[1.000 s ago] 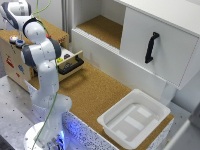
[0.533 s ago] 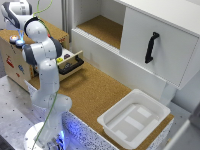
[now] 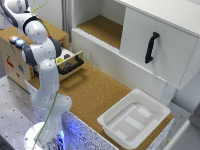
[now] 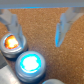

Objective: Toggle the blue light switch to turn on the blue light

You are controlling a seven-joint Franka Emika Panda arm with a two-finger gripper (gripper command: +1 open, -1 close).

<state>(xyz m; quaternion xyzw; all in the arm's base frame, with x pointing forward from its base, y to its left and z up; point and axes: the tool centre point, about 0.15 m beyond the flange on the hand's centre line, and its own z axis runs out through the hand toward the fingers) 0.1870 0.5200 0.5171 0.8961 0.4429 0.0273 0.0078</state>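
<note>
In the wrist view the blue light (image 4: 30,63) is a small round dome glowing bright cyan on the wooden box top (image 4: 45,20). A similar red-orange dome (image 4: 11,43) sits right beside it. My gripper (image 4: 34,36) hangs above the box top, open, with its two fingers (image 4: 64,25) far apart and nothing between them. The blue dome lies just outside the span between the tips. The blue light switch shows in both views. In the exterior view the arm (image 3: 42,55) bends over the wooden box (image 3: 11,62) at the exterior view's left, and my fingers are barely discernible there.
An open drawer with dark contents (image 3: 70,62) juts from the box beside the arm. A white cabinet with a black handle (image 3: 151,47) stands at the back. A white bin (image 3: 132,120) sits on the cork tabletop at the exterior view's lower right.
</note>
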